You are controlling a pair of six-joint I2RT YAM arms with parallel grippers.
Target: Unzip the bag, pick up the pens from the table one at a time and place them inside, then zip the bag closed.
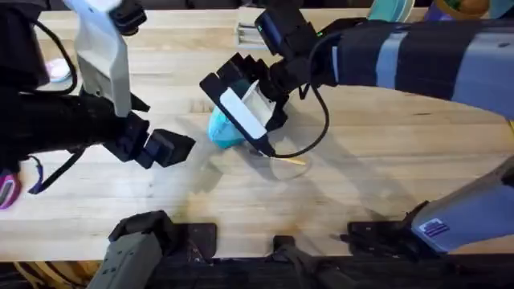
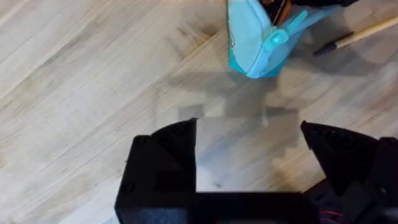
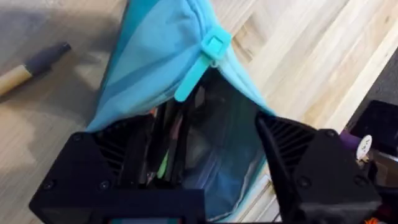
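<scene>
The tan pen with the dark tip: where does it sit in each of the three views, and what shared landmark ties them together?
Overhead: the tan pen lies on the table, just right of the bag, under the right end effector.
Left wrist: upper right corner, beyond the bag.
Right wrist: far left edge, beside the bag.
Shared landmark: the bag's turquoise zipper pull.

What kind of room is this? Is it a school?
Probably a robot lab workbench, not a classroom: two black robot arms work over a light wooden plank table with a soft turquoise fabric pouch and a tan pen.
</scene>
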